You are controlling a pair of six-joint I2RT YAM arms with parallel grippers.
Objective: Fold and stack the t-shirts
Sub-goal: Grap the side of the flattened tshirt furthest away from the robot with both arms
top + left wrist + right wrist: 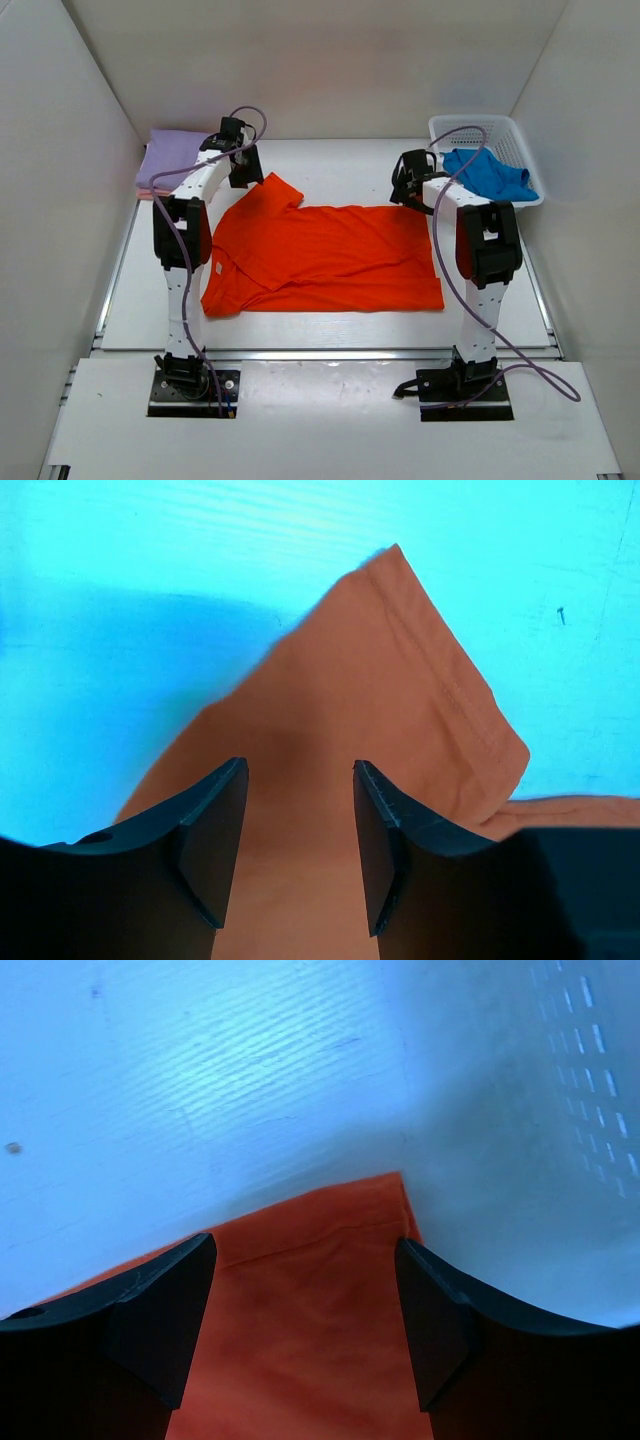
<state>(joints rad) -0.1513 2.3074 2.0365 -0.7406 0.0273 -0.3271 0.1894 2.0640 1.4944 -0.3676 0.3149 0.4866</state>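
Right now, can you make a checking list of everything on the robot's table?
Surface: white table, flat.
Job's things: orange t-shirt spread flat in the middle; lavender t-shirt folded at far left; blue t-shirt crumpled in the white mesh basket.
Clutter: only that basket, far right.
Grippers: left claw open over the orange t-shirt's sleeve; right claw open over its far right corner.
Cables: purple cable along each arm.
Surroundings: white walls on three sides.
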